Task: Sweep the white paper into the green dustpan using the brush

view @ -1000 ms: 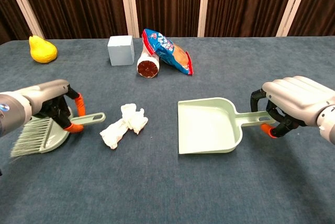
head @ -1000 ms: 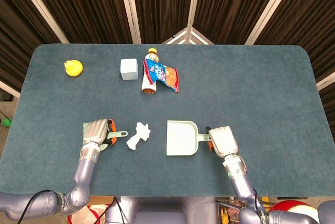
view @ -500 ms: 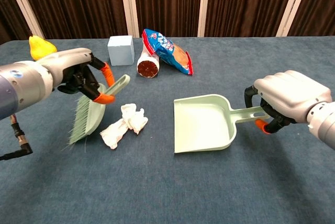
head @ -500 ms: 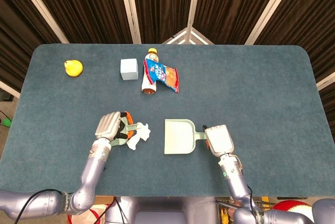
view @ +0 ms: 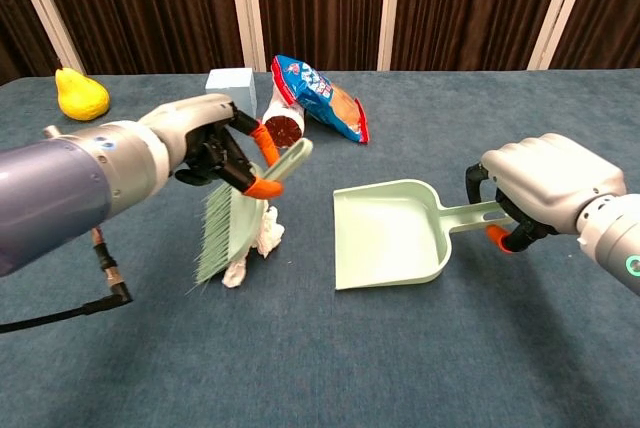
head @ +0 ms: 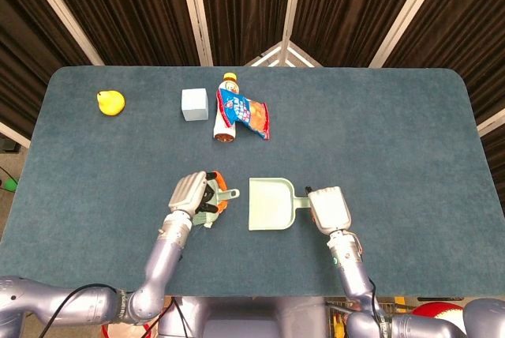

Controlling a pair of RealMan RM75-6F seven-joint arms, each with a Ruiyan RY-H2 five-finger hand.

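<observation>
My left hand [view: 205, 140] [head: 189, 192] grips the pale green brush [view: 232, 218] by its handle, bristles down on the table. The crumpled white paper [view: 262, 237] lies right behind the bristles, mostly hidden by the brush in the chest view and by my hand in the head view. The green dustpan [view: 390, 236] [head: 268, 204] lies flat to the right of the paper, its open mouth facing the brush. My right hand [view: 545, 191] [head: 329, 209] holds the dustpan's handle.
At the back stand a yellow pear [head: 110, 102], a pale blue cube [head: 194, 104], a lying bottle [head: 226, 118] and a blue snack bag [head: 246, 112]. The blue table [head: 394, 140] runs wide to the right.
My left hand has carried the brush rightward onto the paper, turning the bristles down. The paper is now bunched against the brush. The dustpan has barely moved.
</observation>
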